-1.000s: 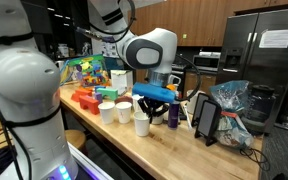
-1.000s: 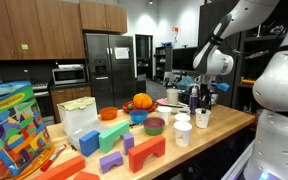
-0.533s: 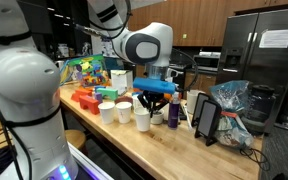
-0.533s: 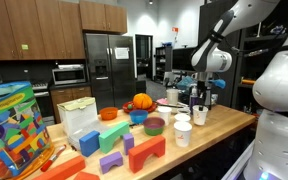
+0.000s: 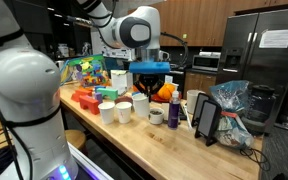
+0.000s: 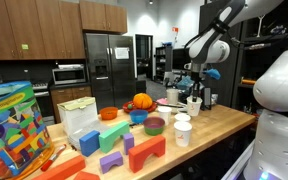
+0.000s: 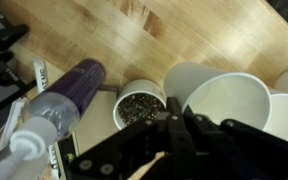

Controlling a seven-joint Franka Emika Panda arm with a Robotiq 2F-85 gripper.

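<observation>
My gripper (image 5: 144, 93) hangs over the wooden counter (image 5: 174, 145), shut on the rim of a white paper cup (image 5: 141, 105) that it holds clear of the surface. In the wrist view the fingers (image 7: 174, 128) pinch the near rim of the held cup (image 7: 229, 105), which looks empty. Below sit a small cup of dark grains (image 7: 139, 107) and a purple spray bottle (image 7: 69, 95). In an exterior view the held cup (image 6: 194, 105) hangs under the gripper (image 6: 192, 95), above two white cups (image 6: 182, 130) on the counter.
Two more white cups (image 5: 115, 111) stand beside the held one. Colourful blocks (image 6: 134, 150), bowls (image 6: 154, 125) and an orange pumpkin shape (image 6: 142, 101) fill the counter's other end. A black tablet stand (image 5: 206, 118) and a plastic bag (image 5: 234, 110) sit past the bottle (image 5: 173, 110).
The gripper has risen and drifted sideways along the counter, carrying the white cup up off the surface. The jaws stayed shut throughout.
</observation>
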